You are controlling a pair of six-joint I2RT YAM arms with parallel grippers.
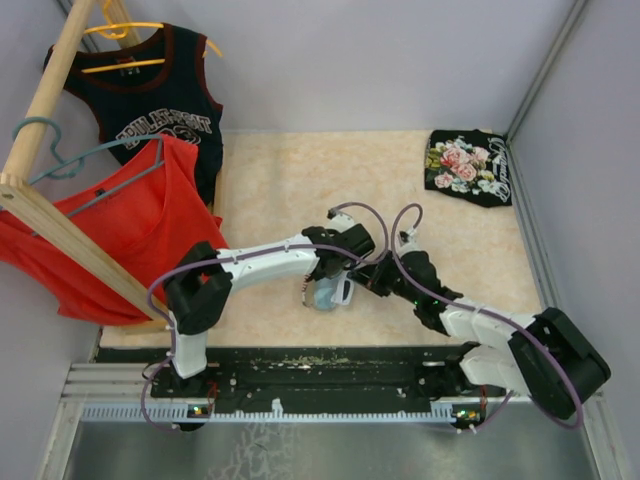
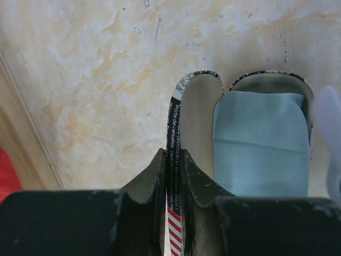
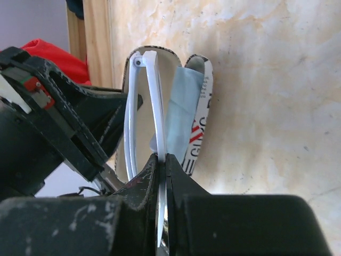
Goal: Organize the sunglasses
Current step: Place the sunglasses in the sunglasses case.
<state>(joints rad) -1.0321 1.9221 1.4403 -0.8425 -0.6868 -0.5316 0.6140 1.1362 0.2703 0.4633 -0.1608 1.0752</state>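
Observation:
The flag-print case [image 2: 176, 114] lies open on the marble table, with the light-blue cloth [image 2: 261, 144] lying inside it. My left gripper [image 2: 173, 156] is shut on the upright edge of the case's lid. My right gripper [image 3: 162, 158] is shut on the white frame of the sunglasses [image 3: 153, 101] and holds them on edge just above the open case [image 3: 201, 128], next to the cloth [image 3: 184, 104]. From above, both grippers meet over the case [image 1: 327, 294] mid-table, the left gripper [image 1: 340, 262] behind it and the right gripper [image 1: 377, 280] to its right.
A black floral shirt [image 1: 468, 167] lies at the back right. A slanting wooden rail [image 1: 60, 235] on the left carries a red shirt [image 1: 130, 225] and a black jersey [image 1: 150, 110] on hangers. Grey walls close in the table.

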